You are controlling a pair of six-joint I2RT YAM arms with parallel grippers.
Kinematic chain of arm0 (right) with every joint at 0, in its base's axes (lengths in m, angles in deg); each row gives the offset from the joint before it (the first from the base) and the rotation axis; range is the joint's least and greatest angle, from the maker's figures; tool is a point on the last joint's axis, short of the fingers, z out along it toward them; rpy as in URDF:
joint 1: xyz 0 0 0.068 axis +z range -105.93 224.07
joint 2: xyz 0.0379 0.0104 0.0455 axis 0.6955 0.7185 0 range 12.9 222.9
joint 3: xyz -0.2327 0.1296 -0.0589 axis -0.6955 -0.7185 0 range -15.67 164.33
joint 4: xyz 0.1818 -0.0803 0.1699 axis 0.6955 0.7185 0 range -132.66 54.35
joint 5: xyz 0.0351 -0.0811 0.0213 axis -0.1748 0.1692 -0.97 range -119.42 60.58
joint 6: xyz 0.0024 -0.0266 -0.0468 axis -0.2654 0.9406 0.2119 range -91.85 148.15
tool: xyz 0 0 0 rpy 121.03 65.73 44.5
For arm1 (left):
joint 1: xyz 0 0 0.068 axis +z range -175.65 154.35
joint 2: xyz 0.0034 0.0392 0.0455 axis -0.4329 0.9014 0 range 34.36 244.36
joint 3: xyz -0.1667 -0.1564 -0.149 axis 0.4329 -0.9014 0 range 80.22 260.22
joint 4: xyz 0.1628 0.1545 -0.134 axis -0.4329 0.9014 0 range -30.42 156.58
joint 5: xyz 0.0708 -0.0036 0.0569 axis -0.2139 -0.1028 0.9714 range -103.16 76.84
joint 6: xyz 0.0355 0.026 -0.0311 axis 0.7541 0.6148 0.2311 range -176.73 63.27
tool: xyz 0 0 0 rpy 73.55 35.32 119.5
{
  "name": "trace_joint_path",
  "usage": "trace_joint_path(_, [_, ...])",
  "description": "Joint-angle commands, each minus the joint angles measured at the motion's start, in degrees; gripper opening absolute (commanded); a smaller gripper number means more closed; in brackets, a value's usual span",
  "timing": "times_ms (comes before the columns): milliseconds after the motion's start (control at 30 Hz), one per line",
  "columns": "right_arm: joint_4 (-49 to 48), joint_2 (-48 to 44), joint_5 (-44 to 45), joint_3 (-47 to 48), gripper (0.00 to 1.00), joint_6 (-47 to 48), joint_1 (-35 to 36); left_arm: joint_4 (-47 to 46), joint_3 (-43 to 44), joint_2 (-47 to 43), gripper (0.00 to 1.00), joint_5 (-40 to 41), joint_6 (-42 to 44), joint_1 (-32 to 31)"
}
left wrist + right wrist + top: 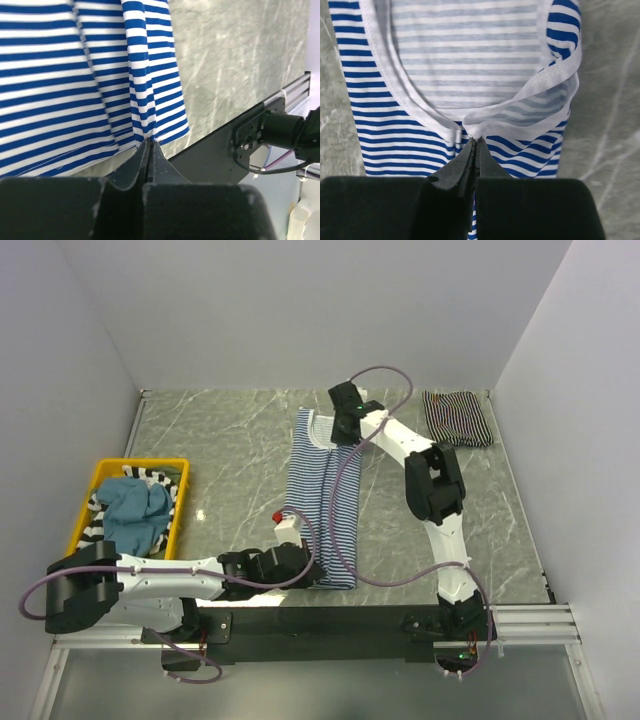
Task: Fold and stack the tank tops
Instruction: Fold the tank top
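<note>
My left pincer [149, 146] is shut tight on the bottom edge of the blue striped top [315, 495], close to me. My right pincer [476, 142] is shut on the white trim [475, 127] at the neck, at the far end. The top lies long and flat in the middle of the desk [230, 440]. I only hold a tiny bit of cloth at each end. If I pull too hard, or one arm goes faster, it may slip out or fold crooked.
</note>
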Motion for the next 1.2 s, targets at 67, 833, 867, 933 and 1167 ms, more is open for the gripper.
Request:
trace_joint_path(67, [-1.09, 2.74, 4.70, 7.15, 0.00, -0.19, 1.07, 4.51, -1.91, -2.54, 0.01, -4.76, -2.90, 0.28])
trace_joint_path(833, [-6.80, 0.46, 3.47, 4.34, 0.32, 0.42, 3.09, 13.21, 0.28, -3.50, 0.28, -5.46, -1.50, 2.48])
trace_joint_path(867, [-6.80, -0.16, 2.94, 4.43, 0.37, 0.59, 3.09, 14.17, 1.51, -4.99, 0.40, -5.38, -1.14, 2.57])
trace_joint_path(933, [-7.07, -2.87, 2.59, 3.91, 0.42, 1.03, 3.09, 15.93, 4.14, -6.75, 0.45, -4.94, 0.43, 2.57])
trace_joint_path(1167, [-6.98, -11.67, 2.59, 0.31, 0.48, 0.34, 0.47, 20.34, 15.31, -11.34, 0.44, -0.36, 8.34, 3.62])
